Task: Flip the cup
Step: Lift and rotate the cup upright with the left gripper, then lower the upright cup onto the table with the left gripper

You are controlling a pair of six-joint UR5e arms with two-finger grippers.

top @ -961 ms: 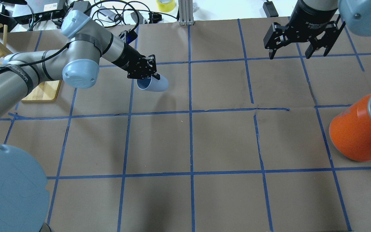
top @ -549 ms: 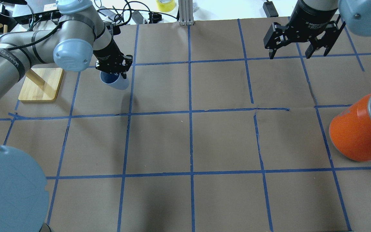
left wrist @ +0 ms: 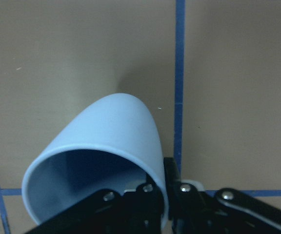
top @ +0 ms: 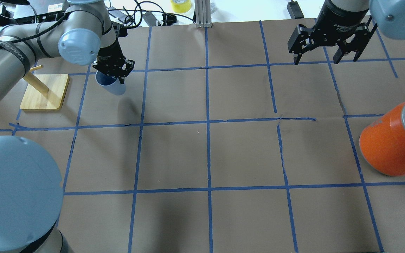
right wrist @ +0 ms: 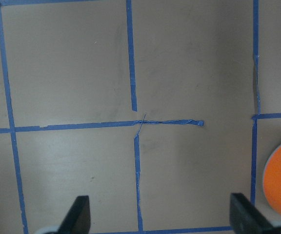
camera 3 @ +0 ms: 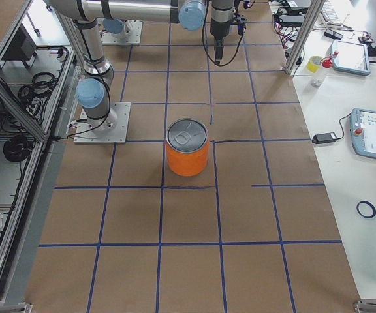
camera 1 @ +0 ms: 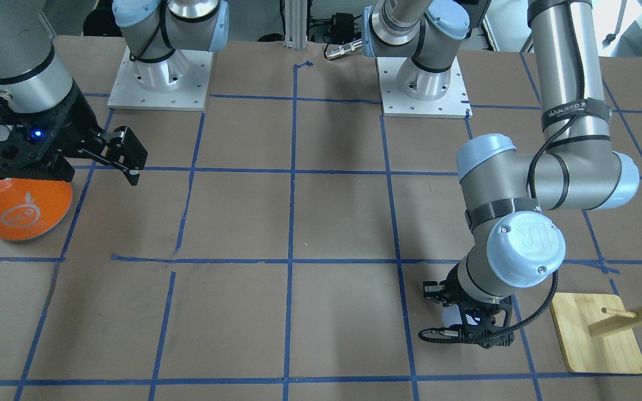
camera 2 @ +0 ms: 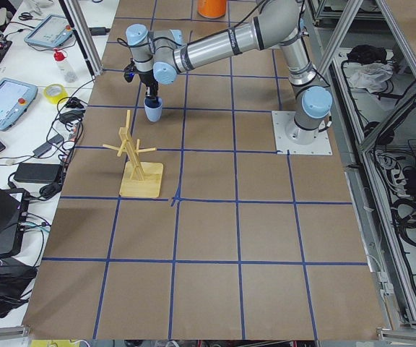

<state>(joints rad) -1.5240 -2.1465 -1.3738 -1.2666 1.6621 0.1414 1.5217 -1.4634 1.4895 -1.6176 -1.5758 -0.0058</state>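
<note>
Left fingers [left wrist: 170, 175] are pinching the small pale blue plastic cup [top: 111, 88] by its rim, tilted mouth-up over the far left of the desk [top: 244, 151] — lowering it level seems next — while right fingers [top: 296, 56] are hanging wide, empty.

One table [top: 241, 154] covered in brown paper with a blue tape grid. Two grey metal robot arms with pale blue joint caps: the left arm [top: 19, 59] and the right arm [camera 1: 14, 61]. Two black two-finger grippers: the left gripper [top: 117, 79] and the right gripper [top: 316, 60]. Single items: one pale blue plastic cup [top: 113, 88]; one large orange cylindrical can with a silver lid [top: 385, 147]; one pale wooden peg rack on a flat base [top: 47, 95]; one yellow tape roll [top: 180, 5].
</note>
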